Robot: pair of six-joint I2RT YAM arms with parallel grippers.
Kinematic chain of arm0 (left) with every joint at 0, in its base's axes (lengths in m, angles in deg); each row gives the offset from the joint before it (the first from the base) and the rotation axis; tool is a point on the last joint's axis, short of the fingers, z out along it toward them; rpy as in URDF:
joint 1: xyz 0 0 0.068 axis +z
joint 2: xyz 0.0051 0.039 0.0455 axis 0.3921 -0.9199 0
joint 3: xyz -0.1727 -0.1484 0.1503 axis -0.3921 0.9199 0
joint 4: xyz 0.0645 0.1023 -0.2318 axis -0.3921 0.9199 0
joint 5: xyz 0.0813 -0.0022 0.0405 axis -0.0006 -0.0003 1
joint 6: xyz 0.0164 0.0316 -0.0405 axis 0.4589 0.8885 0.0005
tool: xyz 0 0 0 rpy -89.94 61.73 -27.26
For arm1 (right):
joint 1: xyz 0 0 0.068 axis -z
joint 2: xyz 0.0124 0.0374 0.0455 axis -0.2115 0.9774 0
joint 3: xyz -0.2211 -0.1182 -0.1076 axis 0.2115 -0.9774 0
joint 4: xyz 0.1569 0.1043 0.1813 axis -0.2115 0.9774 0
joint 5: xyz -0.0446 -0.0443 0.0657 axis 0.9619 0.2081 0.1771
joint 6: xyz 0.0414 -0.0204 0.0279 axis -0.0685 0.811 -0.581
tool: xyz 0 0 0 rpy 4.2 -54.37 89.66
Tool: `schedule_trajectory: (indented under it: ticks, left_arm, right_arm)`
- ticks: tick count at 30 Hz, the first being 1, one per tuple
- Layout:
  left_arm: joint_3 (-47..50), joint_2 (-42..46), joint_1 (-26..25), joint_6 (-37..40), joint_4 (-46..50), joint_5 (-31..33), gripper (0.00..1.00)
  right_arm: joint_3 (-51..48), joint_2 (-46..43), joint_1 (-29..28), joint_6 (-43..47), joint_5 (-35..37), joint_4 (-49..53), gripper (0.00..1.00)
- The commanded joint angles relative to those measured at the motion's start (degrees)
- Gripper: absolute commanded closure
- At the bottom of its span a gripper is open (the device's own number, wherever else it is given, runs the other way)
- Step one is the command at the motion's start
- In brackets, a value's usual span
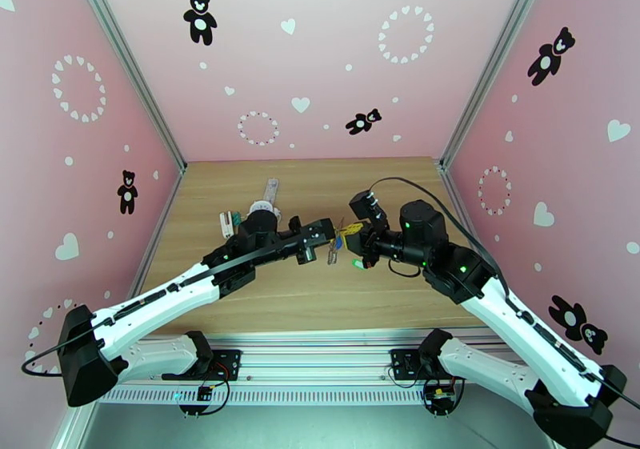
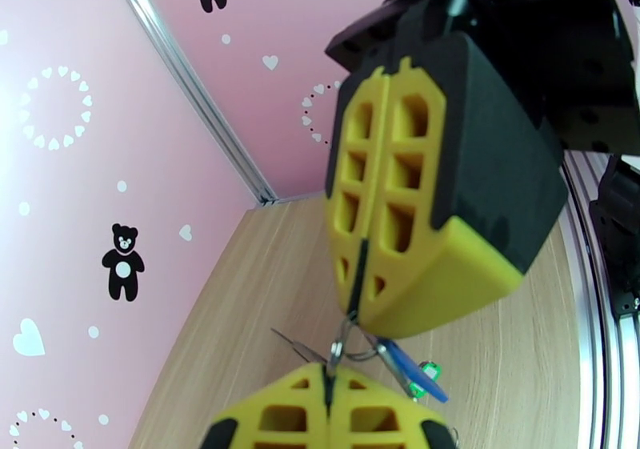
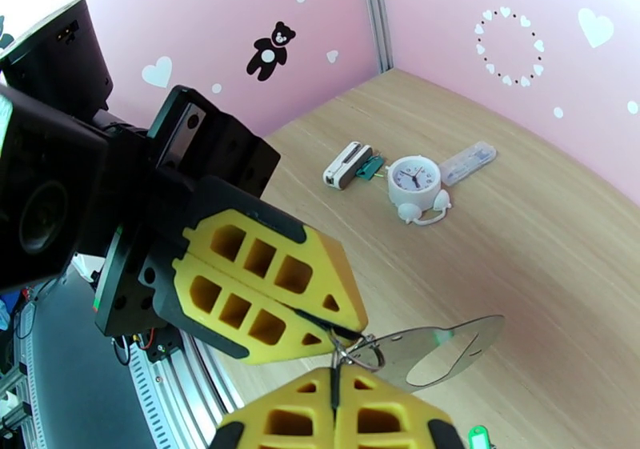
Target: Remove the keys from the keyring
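Note:
Over the middle of the table my left gripper (image 1: pixel 330 238) and right gripper (image 1: pixel 346 241) meet tip to tip, both shut. The keyring's small silvery rings (image 2: pixel 339 351) hang in the short gap between them, and a thin dark strip of the keyring runs into each shut pair of yellow fingers. In the left wrist view the left gripper (image 2: pixel 328 367) is at the bottom and the right gripper (image 2: pixel 357 318) above it. The blue key (image 2: pixel 418 376) dangles beside the rings, and the green key (image 2: pixel 433 372) lies apart on the table. In the right wrist view a thin shiny plate (image 3: pixel 448 350) hangs from the rings (image 3: pixel 354 352), with the green key (image 3: pixel 478 436) below.
A round white clock (image 3: pixel 414 180), a small white-and-green block (image 3: pixel 349 165) and a clear plastic stick (image 3: pixel 468 161) lie at the back left of the wooden table (image 1: pixel 384 194). Pink walls close in three sides.

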Motion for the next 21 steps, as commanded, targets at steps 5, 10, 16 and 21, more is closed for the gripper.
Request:
schedule_trajectory:
  ticks: [5, 10, 16, 21]
  left_arm:
    - [-3.26, -1.57, -1.13, -3.6, -1.12, 5.39, 0.97]
    - [-4.67, -2.48, -1.13, -8.32, -1.04, 7.99, 0.97]
    - [-4.46, -2.57, -1.44, -10.34, -1.28, 8.65, 0.97]
    - [-4.17, -2.08, -1.82, -12.2, -2.52, 9.26, 0.97]
  right_arm:
    - [2.58, -0.43, -0.88, 5.42, 1.96, 2.77, 1.0]
    - [2.34, -0.94, -0.93, 10.7, 3.3, 3.89, 1.0]
    - [0.7, -2.47, -0.9, 15.16, 3.05, 1.37, 1.0]
    - [0.15, -2.81, -0.88, 17.83, 4.09, 1.35, 1.0]
